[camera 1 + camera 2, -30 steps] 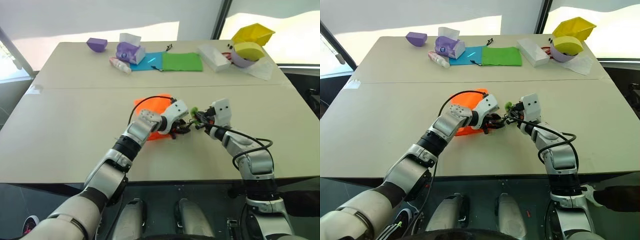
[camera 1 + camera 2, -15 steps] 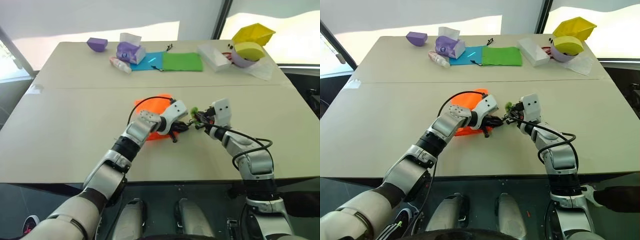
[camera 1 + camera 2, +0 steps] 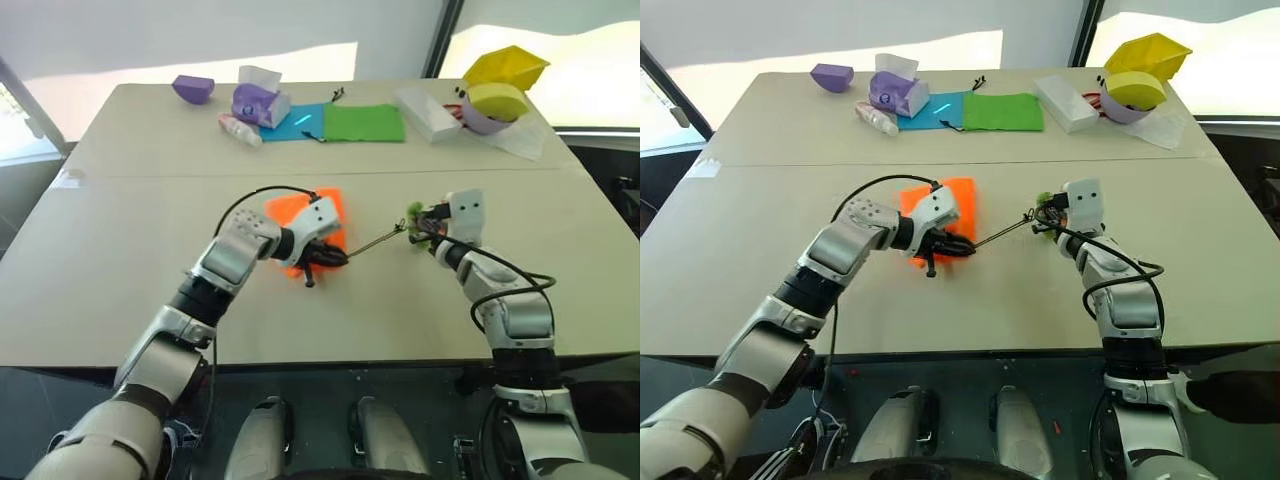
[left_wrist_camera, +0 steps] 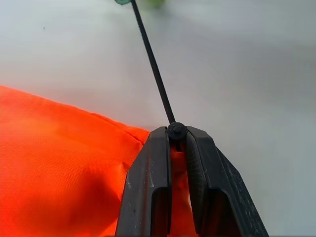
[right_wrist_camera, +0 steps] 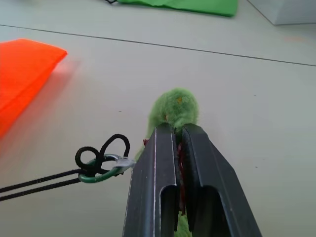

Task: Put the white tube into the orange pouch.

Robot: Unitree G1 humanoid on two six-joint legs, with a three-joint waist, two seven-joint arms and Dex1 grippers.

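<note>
I am pinching the corner of the orange pouch with my left gripper, its two black fingers clamped on the fabric right where the dark cord leaves the mouth. My right gripper is closed on the green fuzzy loop at the cord's far end, with the small knotted ring hanging just beside it above the table. Holding both ends this way is stretching the cord in a straight line between my two hands, and I judge this to be the cinching of the pouch's mouth, one hand anchoring the cloth while the other draws the string.

The pouch is lying on the near half of the table, partly lifted at the gripped corner. The white tube is visible on the far side of the tabletop, beside the purple tissue pack; it is not inside the pouch.

My left arm is reaching forward and bending inward across the pouch, the gripper pointing down and toward my right. My right arm is extending forward, its gripper nearly level, well apart from the left.
</note>
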